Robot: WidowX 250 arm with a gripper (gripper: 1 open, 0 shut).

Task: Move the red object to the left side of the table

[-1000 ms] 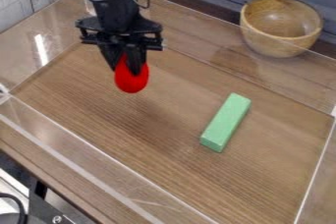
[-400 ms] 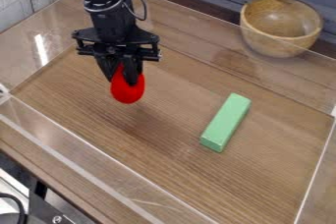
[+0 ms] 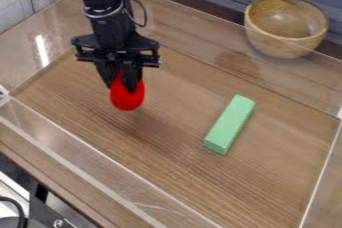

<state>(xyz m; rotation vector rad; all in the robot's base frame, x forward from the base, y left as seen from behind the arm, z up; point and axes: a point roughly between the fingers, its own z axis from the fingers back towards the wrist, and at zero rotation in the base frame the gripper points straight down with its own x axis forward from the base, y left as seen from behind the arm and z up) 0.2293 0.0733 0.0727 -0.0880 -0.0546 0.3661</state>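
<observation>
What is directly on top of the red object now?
The black gripper is above the red object, pointing down with its fingers closed around the upper part. The top of the object is covered by the fingers, so it cannot be seen. The table lies below it.

From my feed, the tabletop [image 3: 160,162] lies bare to the left of and in front of the end effector [image 3: 126,80], which hangs clamped on the red object [image 3: 127,95], so I see open passage over that whole near-left stretch. The clear acrylic walls [image 3: 27,57] close off the left and near edges. The green block [image 3: 229,124] lies well to the right and the wooden bowl [image 3: 285,26] sits in the far right corner, both clear of that side.
</observation>
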